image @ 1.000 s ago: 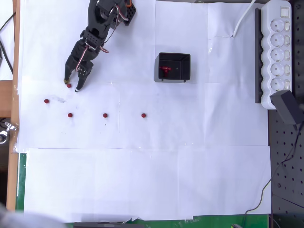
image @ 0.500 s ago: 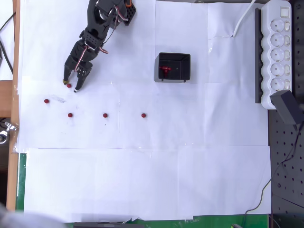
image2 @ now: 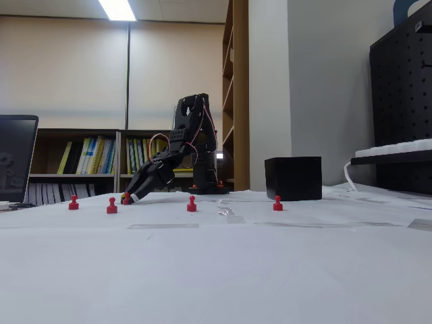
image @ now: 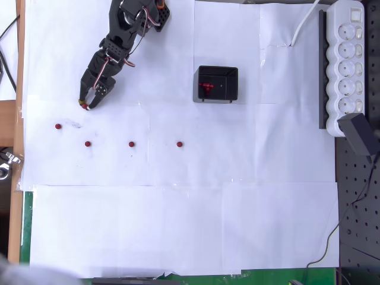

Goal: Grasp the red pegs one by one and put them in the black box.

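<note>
Four red pegs [image: 131, 143] are standing loose in a ragged row on the white paper covering the desk [image: 178, 225], well apart from one another, while a fifth is sitting at the tips of the gripper [image: 85, 105] near the left edge in the overhead view. Its jaws are closing tight around that peg, though whether they are truly pinching it or only touching it is hard to tell at this size; in the fixed view the gripper [image2: 128, 198] is reaching low to the paper with a peg right at its tip. Something red is also lying inside the black box [image: 217, 84], which is resting well to the right of the arm. Each peg looks tiny, light and rigid, with a round head over a narrower waist and a flared foot, so it will probably tip or skitter if nudged; gripping the head or waist squarely seems safest, since smooth plastic may slip out. Nothing is standing between the gripper and the box. Off to the right, a white power strip [image: 349, 65] and its cables are lying well clear of the route.
</note>
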Controlling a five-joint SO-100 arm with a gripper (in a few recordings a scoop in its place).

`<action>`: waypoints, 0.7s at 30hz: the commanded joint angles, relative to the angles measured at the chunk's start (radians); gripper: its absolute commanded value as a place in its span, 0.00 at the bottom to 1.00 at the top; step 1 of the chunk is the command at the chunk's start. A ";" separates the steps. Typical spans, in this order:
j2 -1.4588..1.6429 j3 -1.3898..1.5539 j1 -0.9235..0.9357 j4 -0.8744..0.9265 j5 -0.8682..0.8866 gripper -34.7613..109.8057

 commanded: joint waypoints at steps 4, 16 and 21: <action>-0.181 0.060 0.014 0.324 -0.005 0.24; -0.520 0.910 -0.308 2.080 -0.095 0.24; -0.526 1.243 -0.675 2.275 -0.354 0.24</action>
